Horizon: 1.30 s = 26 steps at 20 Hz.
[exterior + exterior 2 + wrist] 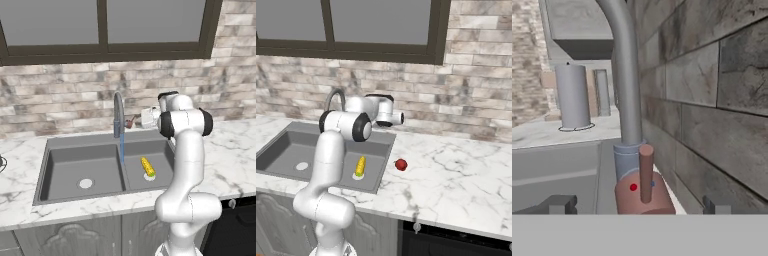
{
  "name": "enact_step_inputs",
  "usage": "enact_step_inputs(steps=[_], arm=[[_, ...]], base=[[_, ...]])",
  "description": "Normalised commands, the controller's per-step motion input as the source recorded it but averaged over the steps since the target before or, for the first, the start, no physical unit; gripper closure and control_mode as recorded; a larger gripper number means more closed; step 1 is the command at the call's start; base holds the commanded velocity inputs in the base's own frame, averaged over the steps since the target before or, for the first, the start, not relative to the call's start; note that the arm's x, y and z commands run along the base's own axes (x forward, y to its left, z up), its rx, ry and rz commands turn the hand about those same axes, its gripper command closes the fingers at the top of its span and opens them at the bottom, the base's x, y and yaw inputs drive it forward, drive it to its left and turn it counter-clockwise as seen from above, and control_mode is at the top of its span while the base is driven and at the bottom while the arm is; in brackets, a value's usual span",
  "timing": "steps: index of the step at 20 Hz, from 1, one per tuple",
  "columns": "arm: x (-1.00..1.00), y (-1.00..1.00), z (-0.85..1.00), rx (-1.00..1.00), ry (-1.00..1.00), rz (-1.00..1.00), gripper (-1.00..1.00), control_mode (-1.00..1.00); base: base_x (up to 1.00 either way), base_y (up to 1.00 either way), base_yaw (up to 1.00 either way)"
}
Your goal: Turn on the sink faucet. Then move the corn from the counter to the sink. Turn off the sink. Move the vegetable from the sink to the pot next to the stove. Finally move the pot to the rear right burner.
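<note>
The grey gooseneck sink faucet (118, 114) (625, 85) stands behind the dark double-basin sink (65, 161) (281, 142), and a blue stream of water falls from its spout. In the right basin the yellow corn (147, 166) (360, 166) lies on the drain. My gripper (639, 204) (137, 120) is open at the faucet's base, its fingertips (562, 204) on either side of the reddish lever (646, 172) without touching it. The pot is out of view.
A small red object (401, 164) lies on the white marble counter (456, 175) just right of the sink. A brick wall (712, 110) runs close behind the faucet. The stove's dark front with a knob (231, 203) shows at the lower right.
</note>
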Motion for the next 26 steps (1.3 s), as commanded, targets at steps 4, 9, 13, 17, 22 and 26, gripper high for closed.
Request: enact_step_inputs(steps=[4,9,13,17,22,26], arm=[[0.06,0.42,0.00,0.00,0.00,0.06,-1.00,-1.00],[0.00,0.48,0.02,0.00,-0.02,0.10,-1.00,-1.00],[0.00,0.48,0.03,0.00,-0.01,0.09,-1.00,-1.00],[0.00,0.55,0.12,0.00,0.00,0.09,-1.00,-1.00],[0.00,0.75,0.19,-0.01,0.00,0.05,-1.00,-1.00],[0.00,0.82,0.22,-0.02,0.00,0.04,-1.00,-1.00]], base=[[0.00,0.00,0.00],[0.00,0.00,0.00],[0.00,0.00,0.00],[0.00,0.00,0.00],[0.00,0.00,0.00],[0.00,0.00,0.00]])
